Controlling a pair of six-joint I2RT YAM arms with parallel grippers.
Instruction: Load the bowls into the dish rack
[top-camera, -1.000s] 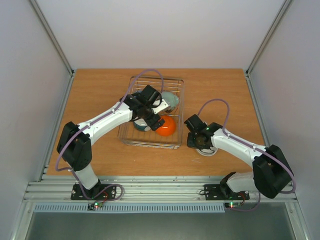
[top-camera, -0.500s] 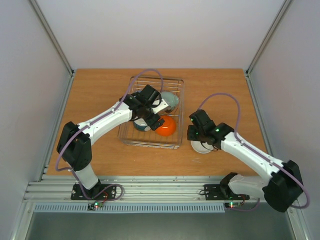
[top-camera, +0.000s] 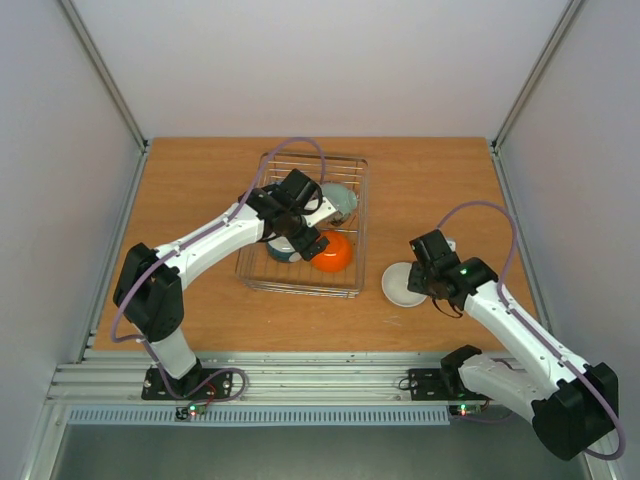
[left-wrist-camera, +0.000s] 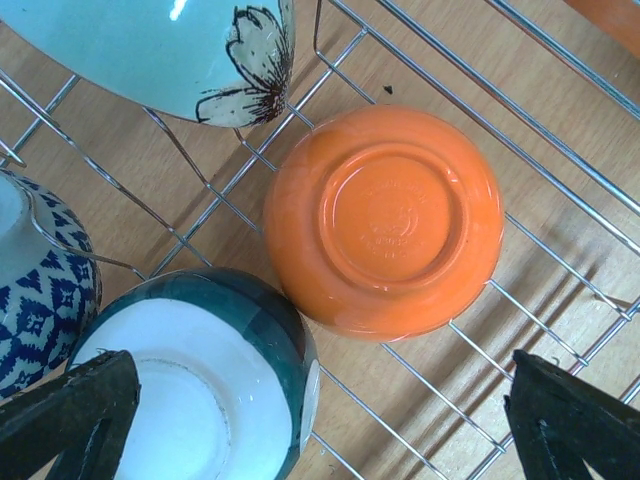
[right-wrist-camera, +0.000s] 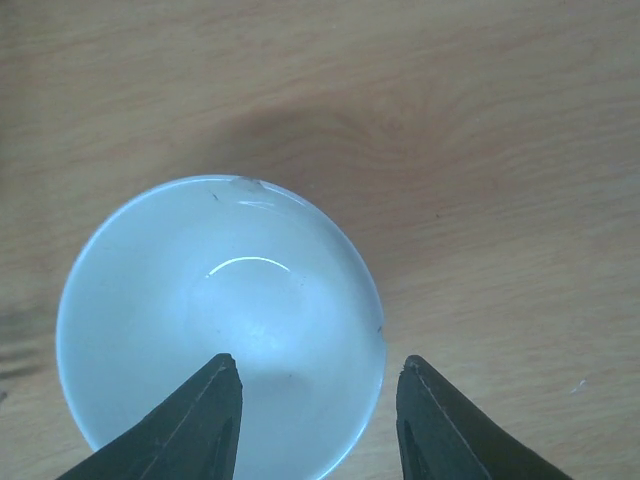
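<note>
A pale bowl (top-camera: 403, 285) is left upright on the worktop (top-camera: 200, 200), just to the right of the dish rack (top-camera: 362, 220) and apart from it. It is judged to be glazed ceramic: stiff, light enough for one arm, smooth and therefore slippery, and liable to chip if knocked against the wire. A pinch across the rim wall, one fingertip inside and one outside, is considered the soundest hold, since the body is too wide to be spanned.

The right jaws are seen part-way open and closed on nothing. In the right wrist view the bowl (right-wrist-camera: 220, 330) lies under them and off to the left. One fingertip (right-wrist-camera: 205, 420) is placed over the white inside, and the other (right-wrist-camera: 440, 420) stands outside the rim over bare wood, so that the rim's right side is framed between them. Whether the tips are level with the rim or above it cannot be told.

Four bowls are held in the rack. An orange bowl (left-wrist-camera: 385, 220) is turned foot-up, and a mint bowl with a painted flower (left-wrist-camera: 150, 50) lies at the far side. A blue patterned bowl (left-wrist-camera: 40, 290) and a dark bowl (left-wrist-camera: 190, 390) are crowded together, the dark one touching the orange one. The left jaws are spread wide above them and grip nothing, with the orange bowl between the tips in the left wrist view.
</note>
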